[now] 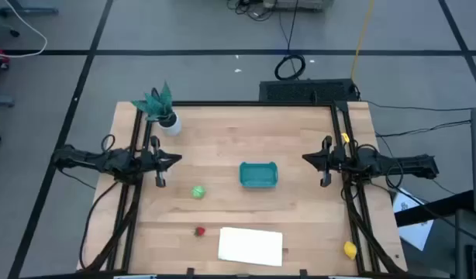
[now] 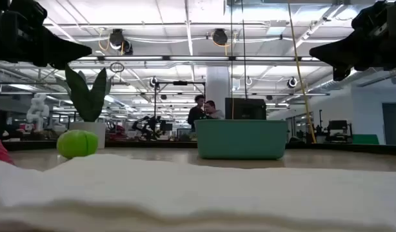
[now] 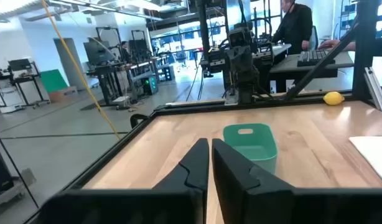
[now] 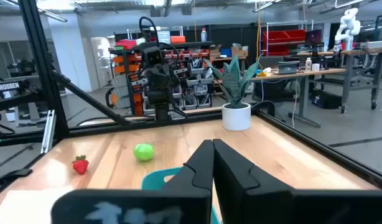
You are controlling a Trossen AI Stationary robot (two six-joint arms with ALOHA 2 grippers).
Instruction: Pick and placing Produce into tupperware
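The teal tupperware (image 1: 258, 174) stands mid-table, with nothing in it as far as the high view shows. The green round fruit (image 1: 198, 192) lies to its left, the red strawberry (image 1: 199, 231) nearer the front edge, and the yellow lemon (image 1: 350, 249) at the front right corner. My left gripper (image 1: 178, 160) hovers shut at the table's left side, pointing right. My right gripper (image 1: 305, 159) hovers shut at the right side, pointing left. Neither holds anything. In the left wrist view the tupperware (image 3: 250, 144) lies ahead of the shut fingers (image 3: 211, 163). The right wrist view shows the green fruit (image 4: 144, 151) and the strawberry (image 4: 80, 164).
A flat white sheet (image 1: 250, 245) lies at the front middle. A teal plant in a white pot (image 1: 165, 115) stands at the far left corner. Black frame rails (image 1: 133, 194) run along both sides. People sit in the room beyond the table.
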